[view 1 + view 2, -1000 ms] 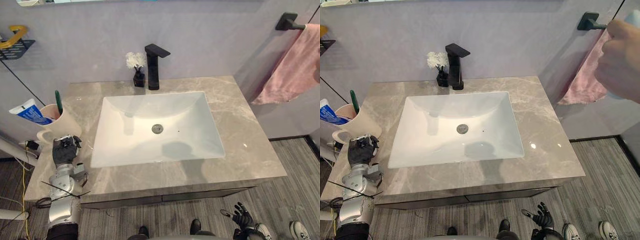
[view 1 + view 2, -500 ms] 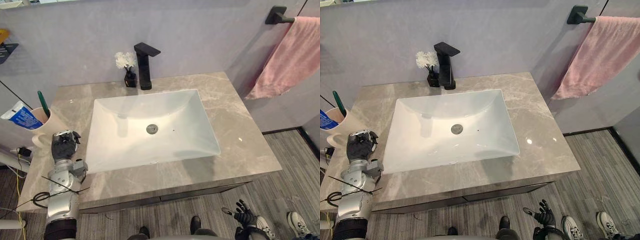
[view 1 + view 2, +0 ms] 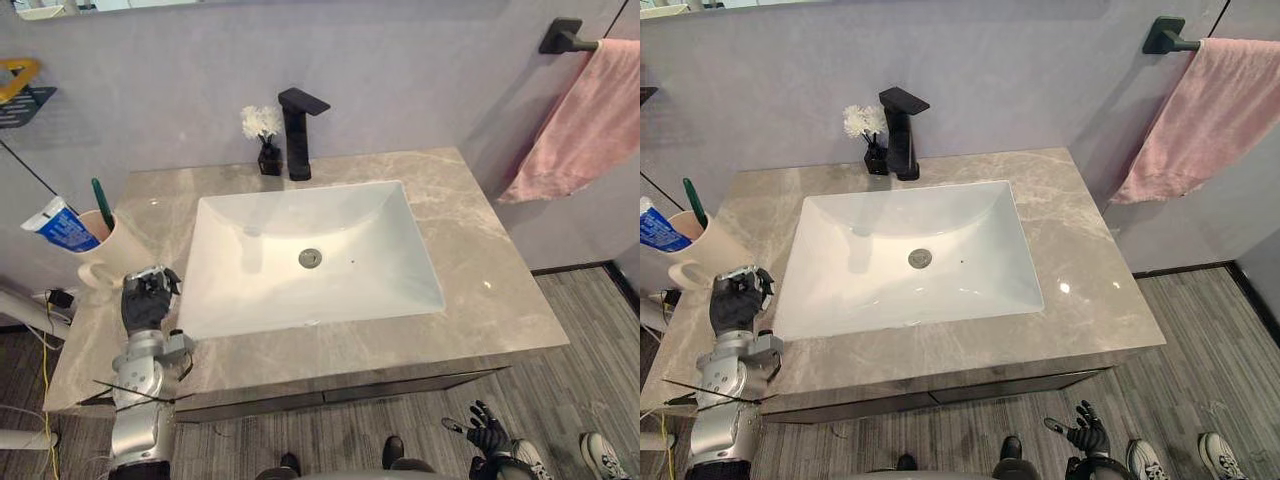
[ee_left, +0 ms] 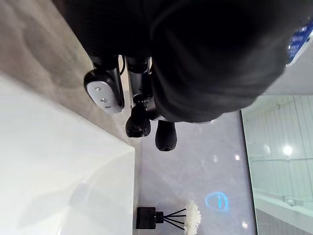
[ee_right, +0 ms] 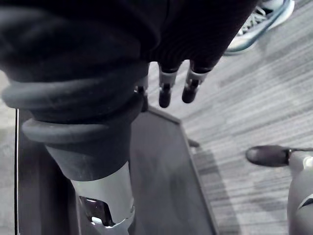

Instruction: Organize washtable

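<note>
The grey marble washtable (image 3: 480, 250) has a white sink (image 3: 400, 205) set into it. A beige cup (image 3: 122, 250) stands at its left edge with a toothpaste tube (image 3: 62, 226) and a green toothbrush (image 3: 101, 200) in it. My left hand (image 3: 147, 298) hovers over the counter between the cup and the sink, close to the cup's front. Its fingers (image 4: 138, 122) are loosely bent and hold nothing. My right hand (image 3: 487, 437) hangs low in front of the cabinet, with its fingers (image 5: 190, 88) spread above the floor.
A black faucet (image 3: 298, 130) and a small black diffuser with white flowers (image 3: 268, 150) stand behind the sink. A pink towel (image 3: 590, 120) hangs from a bar on the right wall. A dark wall shelf (image 3: 25, 95) sits at the upper left. A person's shoe (image 3: 605, 455) shows at the lower right.
The camera has shifted, so the whole scene sits differently. A person's hand seen by the towel a second ago is gone. My left hand stays beside the cup.
</note>
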{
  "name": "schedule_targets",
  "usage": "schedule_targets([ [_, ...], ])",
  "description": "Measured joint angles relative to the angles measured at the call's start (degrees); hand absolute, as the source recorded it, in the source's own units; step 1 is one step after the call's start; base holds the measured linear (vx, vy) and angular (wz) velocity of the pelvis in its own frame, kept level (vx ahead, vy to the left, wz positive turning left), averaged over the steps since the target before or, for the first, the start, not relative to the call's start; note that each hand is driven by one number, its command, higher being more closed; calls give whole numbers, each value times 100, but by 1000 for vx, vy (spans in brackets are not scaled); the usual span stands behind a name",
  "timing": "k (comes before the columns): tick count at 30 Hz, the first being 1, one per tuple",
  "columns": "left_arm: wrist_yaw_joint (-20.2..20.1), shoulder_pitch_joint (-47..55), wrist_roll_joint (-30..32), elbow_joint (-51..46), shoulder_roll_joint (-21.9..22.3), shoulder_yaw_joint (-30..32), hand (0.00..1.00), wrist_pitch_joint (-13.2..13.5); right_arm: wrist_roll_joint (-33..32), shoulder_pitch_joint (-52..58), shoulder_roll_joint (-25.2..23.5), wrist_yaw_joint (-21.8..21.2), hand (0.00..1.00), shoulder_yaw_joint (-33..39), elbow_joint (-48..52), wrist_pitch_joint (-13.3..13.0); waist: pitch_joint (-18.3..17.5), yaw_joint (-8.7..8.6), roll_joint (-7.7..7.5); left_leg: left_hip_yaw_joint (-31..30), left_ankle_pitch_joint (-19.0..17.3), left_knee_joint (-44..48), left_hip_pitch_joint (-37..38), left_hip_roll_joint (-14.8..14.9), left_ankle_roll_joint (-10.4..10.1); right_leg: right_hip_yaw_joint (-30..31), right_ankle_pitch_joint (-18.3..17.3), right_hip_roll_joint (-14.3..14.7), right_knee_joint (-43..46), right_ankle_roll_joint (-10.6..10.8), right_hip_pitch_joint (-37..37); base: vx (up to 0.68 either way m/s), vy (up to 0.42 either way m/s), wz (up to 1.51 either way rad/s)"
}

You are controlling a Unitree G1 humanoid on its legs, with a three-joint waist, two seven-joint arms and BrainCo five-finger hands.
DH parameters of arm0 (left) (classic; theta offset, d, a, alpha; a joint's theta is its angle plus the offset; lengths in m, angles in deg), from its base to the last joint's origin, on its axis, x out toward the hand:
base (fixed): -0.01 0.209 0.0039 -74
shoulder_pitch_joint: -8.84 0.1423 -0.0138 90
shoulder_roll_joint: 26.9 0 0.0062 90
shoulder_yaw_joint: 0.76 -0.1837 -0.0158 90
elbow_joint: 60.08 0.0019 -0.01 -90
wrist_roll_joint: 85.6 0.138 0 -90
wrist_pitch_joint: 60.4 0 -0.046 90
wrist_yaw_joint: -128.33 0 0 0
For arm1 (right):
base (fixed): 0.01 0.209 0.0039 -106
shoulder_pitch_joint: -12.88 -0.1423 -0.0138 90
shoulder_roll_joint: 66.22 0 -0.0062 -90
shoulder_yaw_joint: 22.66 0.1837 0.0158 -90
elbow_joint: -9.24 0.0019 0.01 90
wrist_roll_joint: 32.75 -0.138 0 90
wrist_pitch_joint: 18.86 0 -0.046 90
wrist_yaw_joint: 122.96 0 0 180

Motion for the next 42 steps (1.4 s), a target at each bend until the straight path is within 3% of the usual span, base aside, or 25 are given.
schedule_targets([
  [12, -96, 439, -2, -88, 87, 100, 100, 8, 51, -5, -1, -6, 0, -156, 0, -2, -14, 137, -22, -114, 16, -27, 51, -13, 1, -142, -1, -6, -58, 2, 148, -9, 0, 5],
  [26, 198, 405, 365, 52, -13, 939, 100, -12, 67, 0, 18, -7, 0, -154, -1, -1, -34, 236, -56, -150, 34, -28, 74, -10, -2, -181, -1, -6, -54, 2, 190, -3, 0, 1],
  [42, 290, -361, 570, 688, -612, 1040, 100, -43, 168, -7, 146, -99, 0, -149, 9, 1, -52, 226, -89, -8, 32, -108, 135, -8, -4, -53, 9, 2, -63, 17, 124, -2, 4, -4],
])
